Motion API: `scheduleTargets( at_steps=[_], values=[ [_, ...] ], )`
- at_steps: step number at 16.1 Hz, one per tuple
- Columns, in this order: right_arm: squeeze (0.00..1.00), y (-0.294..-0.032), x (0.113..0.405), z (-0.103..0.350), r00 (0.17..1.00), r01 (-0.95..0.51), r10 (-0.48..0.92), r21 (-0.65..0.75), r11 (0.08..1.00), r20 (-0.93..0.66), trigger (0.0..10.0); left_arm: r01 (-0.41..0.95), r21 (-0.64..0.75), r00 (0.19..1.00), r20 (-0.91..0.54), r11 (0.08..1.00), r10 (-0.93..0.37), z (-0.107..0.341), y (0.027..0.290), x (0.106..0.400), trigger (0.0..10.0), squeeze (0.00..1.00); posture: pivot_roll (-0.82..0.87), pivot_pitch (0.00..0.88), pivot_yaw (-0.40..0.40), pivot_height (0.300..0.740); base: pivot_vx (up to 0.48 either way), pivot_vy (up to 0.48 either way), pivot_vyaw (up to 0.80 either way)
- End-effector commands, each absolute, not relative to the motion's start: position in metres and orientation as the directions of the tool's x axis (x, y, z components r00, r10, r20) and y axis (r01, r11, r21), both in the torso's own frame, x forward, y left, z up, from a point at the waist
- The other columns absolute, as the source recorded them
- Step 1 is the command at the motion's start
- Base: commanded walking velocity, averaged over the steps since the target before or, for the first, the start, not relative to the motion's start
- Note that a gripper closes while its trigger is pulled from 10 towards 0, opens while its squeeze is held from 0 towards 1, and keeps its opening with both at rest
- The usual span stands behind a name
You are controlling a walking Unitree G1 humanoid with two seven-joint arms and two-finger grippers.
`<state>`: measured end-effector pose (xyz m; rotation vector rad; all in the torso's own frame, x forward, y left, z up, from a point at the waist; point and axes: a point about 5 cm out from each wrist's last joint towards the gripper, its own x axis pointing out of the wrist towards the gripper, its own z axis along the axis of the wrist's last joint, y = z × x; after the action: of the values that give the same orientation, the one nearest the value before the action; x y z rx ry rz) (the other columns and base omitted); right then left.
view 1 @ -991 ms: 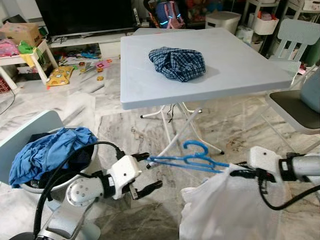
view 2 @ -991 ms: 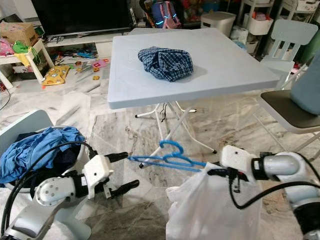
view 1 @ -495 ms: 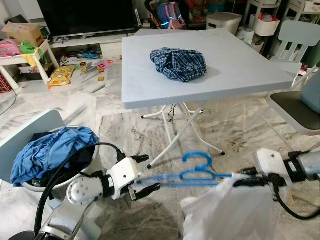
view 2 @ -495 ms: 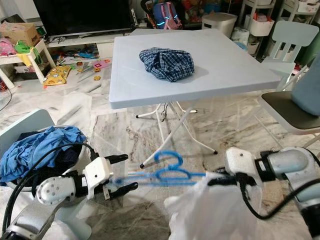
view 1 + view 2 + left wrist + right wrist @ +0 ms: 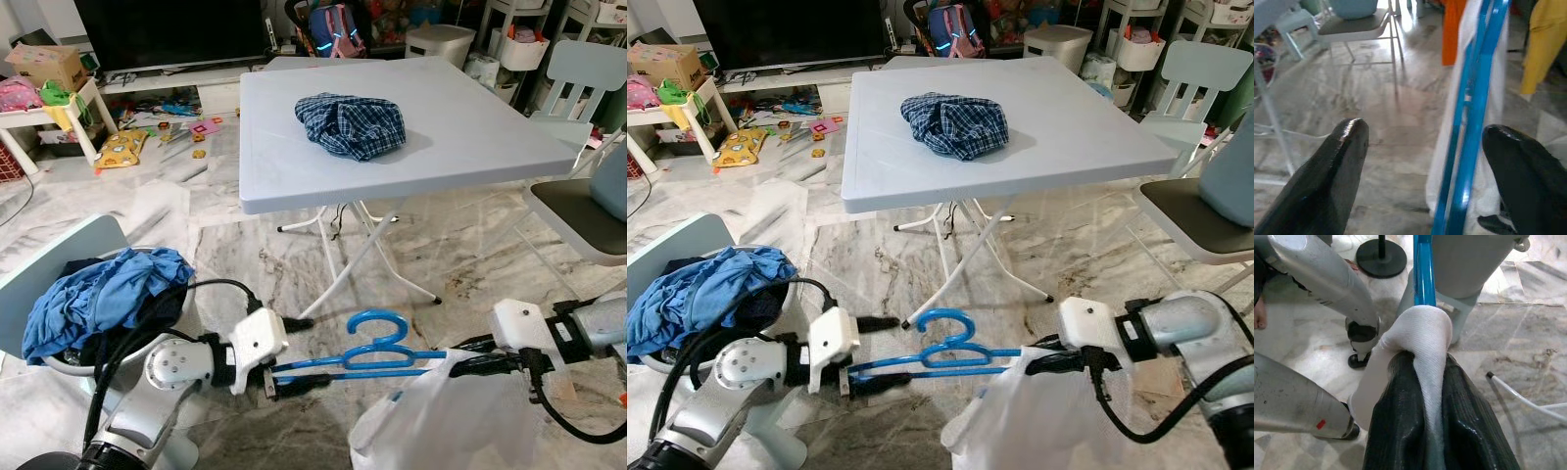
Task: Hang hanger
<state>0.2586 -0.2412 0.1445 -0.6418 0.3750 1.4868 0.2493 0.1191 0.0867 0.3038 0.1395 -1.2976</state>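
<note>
Holding low over the floor, the right pincer clenches white cloth on the blue plastic hanger; the released left pincer (straddling its tip) should close squarely.

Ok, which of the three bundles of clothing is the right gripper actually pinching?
The white garment draped on the blue hanger; the right gripper is shut on its fabric.

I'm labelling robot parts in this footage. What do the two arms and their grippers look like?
Both arms are silver metal with rounded joints and black cables looping alongside. Each wrist ends in a boxy white housing. The left gripper and right gripper each have two long black fingers; the left fingers look smooth and glossy with rounded tips, the right fingers finely ribbed.
</note>
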Motion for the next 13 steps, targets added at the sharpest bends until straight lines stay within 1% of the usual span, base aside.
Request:
scheduleTargets(
  at_steps=[1,2,3,8,13],
  values=[
    [0.00,-0.2367,0.2596,0.1527,0.072,-0.980,0.805,-0.194,-0.054,-0.589,10.0,0.964,0.152,0.253,-0.286,0.217,-0.924,0.0889,0.1197,0.2530,0.2,0.00,-0.18,0.000,0.037,0.740,0.000,0.000,0.00],
    [0.00,-0.2358,0.2596,0.1526,0.071,-0.980,0.806,-0.194,-0.055,-0.588,10.0,0.964,0.157,0.251,-0.289,0.212,-0.924,0.0899,0.1202,0.2555,0.6,0.00,-0.18,0.000,0.038,0.740,0.000,0.000,0.00],
    [0.00,-0.2349,0.2596,0.1521,0.068,-0.980,0.806,-0.193,-0.058,-0.587,10.0,0.964,0.161,0.253,-0.285,0.214,-0.925,0.0919,0.1201,0.2582,0.0,0.00,-0.18,0.000,0.038,0.740,0.000,0.000,0.00],
    [0.00,-0.2309,0.2615,0.1488,0.070,-0.978,0.806,-0.199,-0.061,-0.588,10.0,0.969,0.158,0.231,-0.284,0.192,-0.930,0.0961,0.1196,0.2604,0.0,0.00,-0.18,0.000,0.037,0.740,0.000,0.000,0.00],
    [0.00,-0.2268,0.2644,0.1489,0.081,-0.976,0.813,-0.213,-0.053,-0.577,10.0,0.981,0.118,0.184,-0.296,0.155,-0.937,0.0949,0.1180,0.2578,0.0,0.00,-0.18,0.000,0.040,0.740,0.000,0.000,0.00]
  ],
)
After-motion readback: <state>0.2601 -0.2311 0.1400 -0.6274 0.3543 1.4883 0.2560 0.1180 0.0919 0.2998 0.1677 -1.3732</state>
